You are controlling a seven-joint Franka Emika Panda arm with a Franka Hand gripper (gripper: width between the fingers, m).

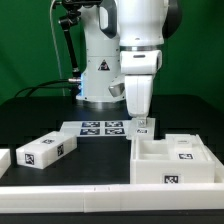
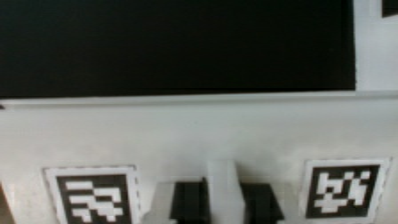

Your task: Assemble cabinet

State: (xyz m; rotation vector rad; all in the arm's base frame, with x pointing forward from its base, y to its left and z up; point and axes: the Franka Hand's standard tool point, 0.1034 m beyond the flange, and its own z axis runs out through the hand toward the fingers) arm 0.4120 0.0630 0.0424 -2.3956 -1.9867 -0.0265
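1. The tool (image 1: 141,120) hangs low, just right of centre in the exterior view, right at the back wall of the cabinet body (image 1: 150,172).
2. Up close, its two dark fingers (image 2: 187,202) stand either side of a thin white ridge. They are pinching it.
3. Two tags (image 2: 93,195) sit on the white panel, one beside each finger.
4. The cabinet body fills the lower right of the frame. It is an open-topped box on the black tabletop (image 1: 30,115), with inner walls splitting it into compartments. One tag shows inside the right-hand compartment and one on the front face.
5. The marker board (image 1: 100,128) lies flat at centre frame, just left of the tool, with four tags.
6. There are three loose pieces, counting the white one at the tool. A loose block (image 1: 45,150) at lower left shows three tags, and an edge block (image 1: 3,158) is cut off by the left border.
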